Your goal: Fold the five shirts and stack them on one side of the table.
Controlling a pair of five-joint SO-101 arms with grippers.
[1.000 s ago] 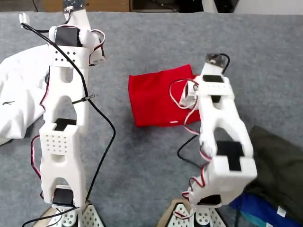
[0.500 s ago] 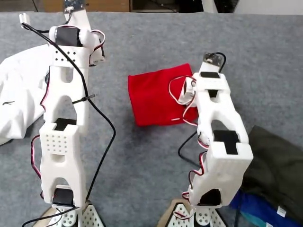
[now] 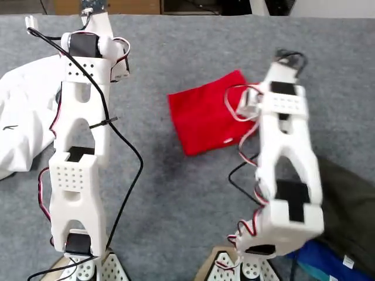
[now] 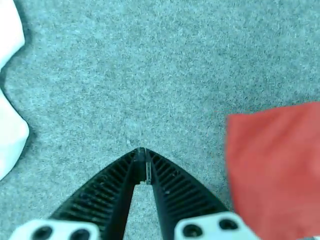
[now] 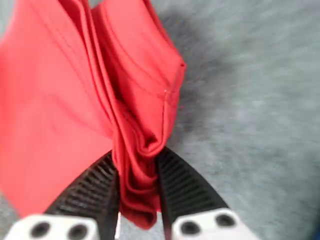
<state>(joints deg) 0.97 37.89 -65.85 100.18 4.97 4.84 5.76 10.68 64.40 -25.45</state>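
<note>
The right gripper [image 5: 136, 157] pinches a bunched edge of the folded red shirt [image 3: 202, 117] mid-table [image 3: 193, 47], seemingly to drag it aside for stacking; the left gripper [image 4: 141, 162] sits clenched, empty.

Plain bright red shirt [image 3: 202, 117]. Speckled mid-grey felt table cover [image 3: 176, 199]. Plain white shirt [image 3: 23, 117] with one small dark mark. Very dark olive-grey shirt [image 3: 351, 199]. Strong blue shirt [image 3: 328, 263]. Left arm [image 3: 79, 146] and right arm [image 3: 287, 146]: white plastic, black motors, thin red, black and white wires. Left gripper [image 4: 141, 156] and right gripper [image 5: 136, 165]: black ribbed fingers on white bases.
</note>
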